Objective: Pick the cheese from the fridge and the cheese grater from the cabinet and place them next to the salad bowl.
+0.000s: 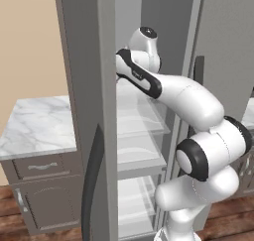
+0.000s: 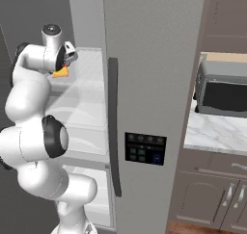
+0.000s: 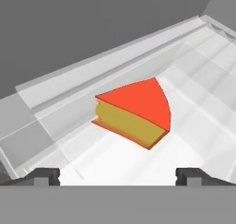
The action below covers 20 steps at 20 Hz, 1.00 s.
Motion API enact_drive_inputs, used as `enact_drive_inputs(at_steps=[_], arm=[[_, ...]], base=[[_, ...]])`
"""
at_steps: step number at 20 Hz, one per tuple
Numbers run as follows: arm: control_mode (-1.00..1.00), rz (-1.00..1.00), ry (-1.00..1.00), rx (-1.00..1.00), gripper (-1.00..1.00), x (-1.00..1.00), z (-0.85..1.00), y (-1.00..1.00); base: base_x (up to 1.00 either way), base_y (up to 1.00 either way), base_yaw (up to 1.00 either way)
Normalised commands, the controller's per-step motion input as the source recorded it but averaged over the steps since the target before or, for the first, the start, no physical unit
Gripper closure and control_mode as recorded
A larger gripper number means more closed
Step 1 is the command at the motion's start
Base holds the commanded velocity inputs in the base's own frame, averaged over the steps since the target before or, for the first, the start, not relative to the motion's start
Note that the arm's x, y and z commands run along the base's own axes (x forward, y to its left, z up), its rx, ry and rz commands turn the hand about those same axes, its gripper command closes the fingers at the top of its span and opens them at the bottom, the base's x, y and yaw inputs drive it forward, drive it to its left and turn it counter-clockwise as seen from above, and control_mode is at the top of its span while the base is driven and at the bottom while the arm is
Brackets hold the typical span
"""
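Two partly open doors are giving me the room I need: the fridge (image 1: 94,101) is standing open, its left door edge close on one side of the arm and the right door with the long black handle (image 2: 112,127) on the other, so I am reaching through a fairly narrow slot between them. I am keeping the arm bent high because the target is sitting on an upper glass shelf (image 3: 203,103), with more clear shelves stacked below it. Beside the fridge, a marble counter (image 1: 34,126) is lying off to the left, and another on the right is carrying a dark toaster oven (image 2: 223,91). The pincer (image 3: 118,174) is hanging spread wide, gripping nothing, its two tips flanking open shelf just short of the cheese (image 3: 133,114). That wedge is lying flat, red face up, alone mid-shelf, well clear of the raised back lip, so I am judging a straight advance and close as workable.
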Motion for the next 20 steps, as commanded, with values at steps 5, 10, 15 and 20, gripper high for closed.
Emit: enact_drive_inputs(at_steps=[5,10,15,20], arm=[[-1.00,0.00,0.00,0.00,-1.00,0.36,-0.09,0.03],[-1.00,0.00,0.00,0.00,-1.00,0.43,-0.11,0.06],[-1.00,0.00,0.00,0.00,-1.00,0.41,-0.05,0.15],[-1.00,0.00,0.00,0.00,-1.00,0.31,0.00,0.19]], base=[[0.00,0.00,0.00],[0.00,0.00,0.00],[0.00,0.00,0.00],[0.00,0.00,0.00]])
